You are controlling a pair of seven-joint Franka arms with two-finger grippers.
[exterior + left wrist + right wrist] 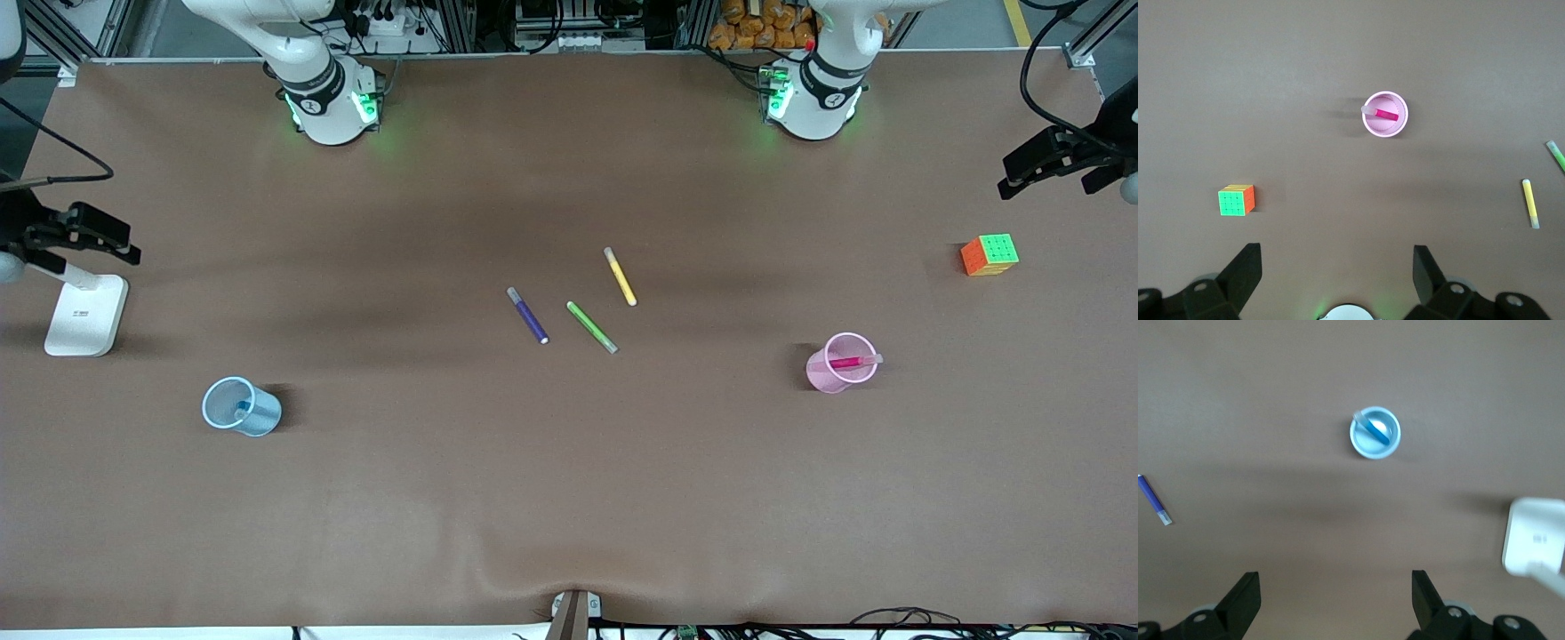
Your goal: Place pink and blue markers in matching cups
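Observation:
The pink marker [849, 362] leans inside the pale pink cup [822, 373] toward the left arm's end of the table, its pale end resting on the rim. The blue marker [242, 408] stands inside the light blue cup [265, 416] toward the right arm's end. In the left wrist view my left gripper [1337, 260] hangs open and empty, high over bare table, well apart from the pink cup [1385, 133] and pink marker [1383, 115]. My right gripper [1336, 581] is likewise open and empty, high up and apart from the blue cup [1375, 453] and blue marker [1373, 430]. Both grippers appear in the front view.
A dark purple marker [528, 316], a green marker [592, 327] and a yellow marker [620, 276] lie loose mid-table. A colour cube [989, 255] sits farther from the front camera than the pink cup. A white stand base [84, 313] is at the right arm's end.

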